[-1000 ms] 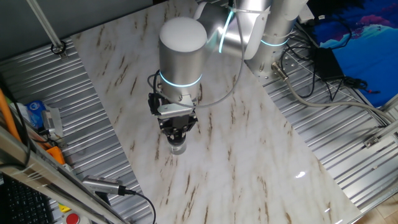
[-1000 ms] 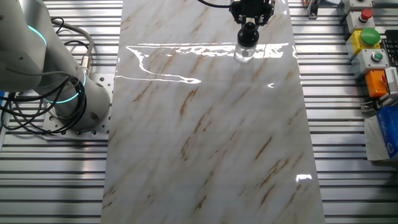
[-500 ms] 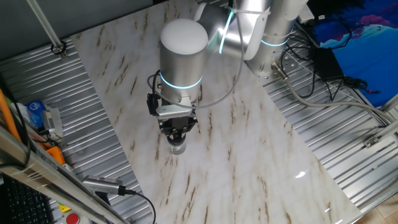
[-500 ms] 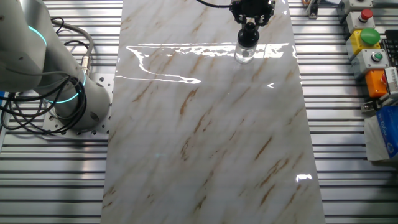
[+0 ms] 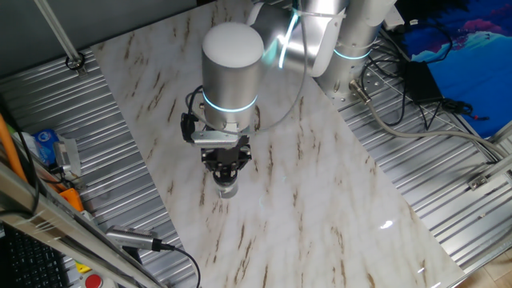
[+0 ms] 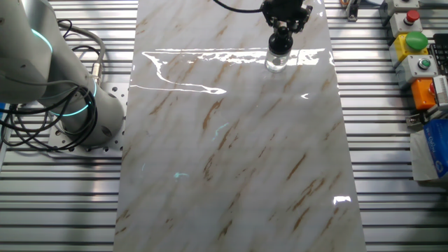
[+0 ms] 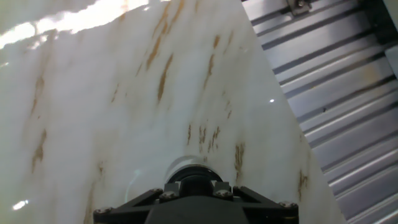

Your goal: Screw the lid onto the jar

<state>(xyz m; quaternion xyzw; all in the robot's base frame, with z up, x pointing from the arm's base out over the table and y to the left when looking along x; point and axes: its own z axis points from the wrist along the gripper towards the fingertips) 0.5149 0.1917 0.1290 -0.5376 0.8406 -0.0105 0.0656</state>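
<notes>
Left of centre in one fixed view, the gripper (image 5: 228, 178), closed on the lid (image 6: 279, 41) atop the jar (image 6: 276, 61), has rotated since a moment ago (wrist hardware swung leftward), suggesting screwing is under way.

The small clear glass jar (image 6: 276, 62) is standing upright on the white marble-look tabletop (image 6: 231, 161), close to the table's far edge in the other fixed view, sitting right in a bright streak of glare. It's short, round and see-through. The small round black lid (image 6: 280, 45) sits on top of the jar's mouth, looks level, though whether it's threaded down I can't really tell. From the hand view only the jar's pale rim (image 7: 186, 165) peeks out.
</notes>
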